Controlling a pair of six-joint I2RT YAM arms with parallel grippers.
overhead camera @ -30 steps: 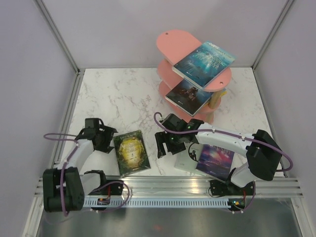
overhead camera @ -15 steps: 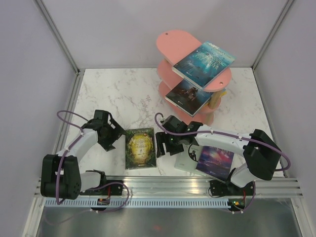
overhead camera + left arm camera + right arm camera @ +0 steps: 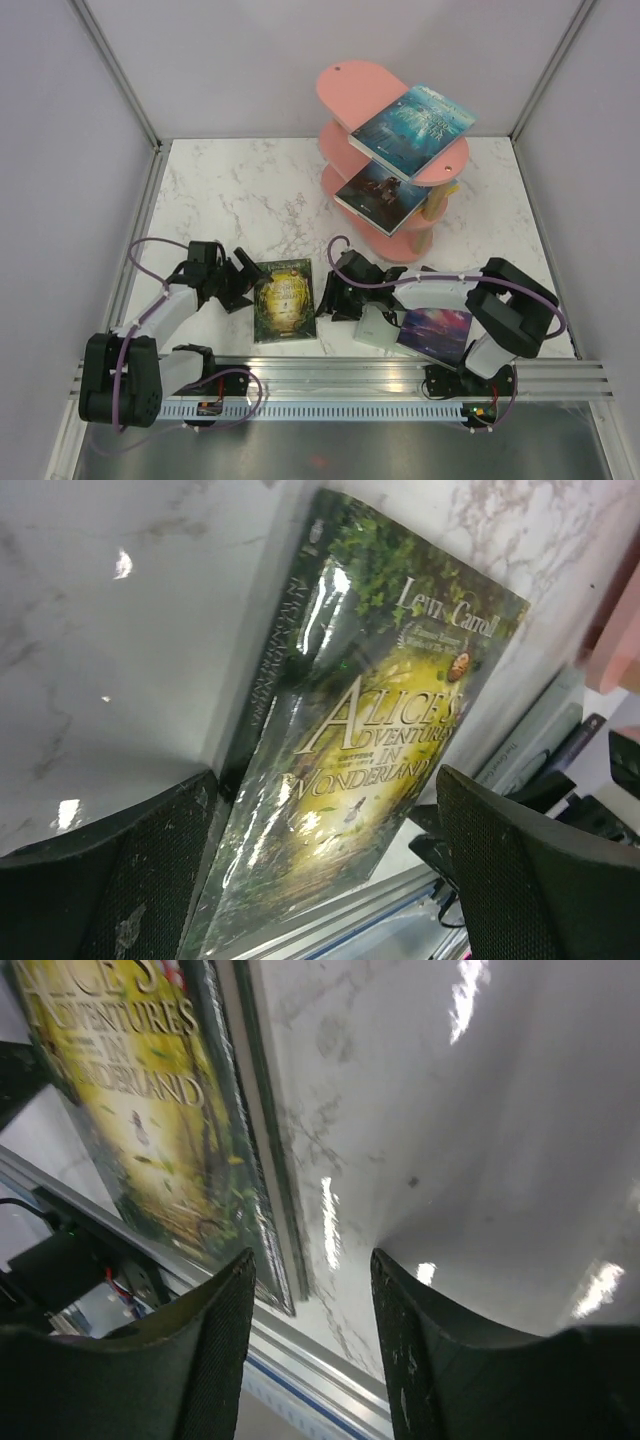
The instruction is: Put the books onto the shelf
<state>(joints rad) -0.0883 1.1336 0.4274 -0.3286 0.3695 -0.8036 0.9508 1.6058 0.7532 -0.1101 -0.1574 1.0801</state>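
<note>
A green-gold book (image 3: 285, 300) lies flat near the table's front edge. My left gripper (image 3: 243, 282) is at its left edge, open. In the left wrist view the wide-open gripper (image 3: 322, 790) straddles the book (image 3: 350, 730), touching nothing. My right gripper (image 3: 328, 298) is low at the book's right edge. In the right wrist view that gripper (image 3: 310, 1260) stands partly open over bare marble, with the book (image 3: 130, 1090) beside its left finger. The pink shelf (image 3: 352, 88) holds a teal-blue book (image 3: 412, 125) and a dark book (image 3: 380, 195).
A small stack with a pale grey-white book (image 3: 372, 326) and a purple-blue cover (image 3: 437, 330) lies under the right arm. The metal rail (image 3: 340, 372) runs along the near edge. Grey walls close in the marble table (image 3: 240, 190).
The left gripper came right and opened wider, and the green-gold book slid right and turned straighter. The right gripper dropped lower beside the book and its fingers narrowed.
</note>
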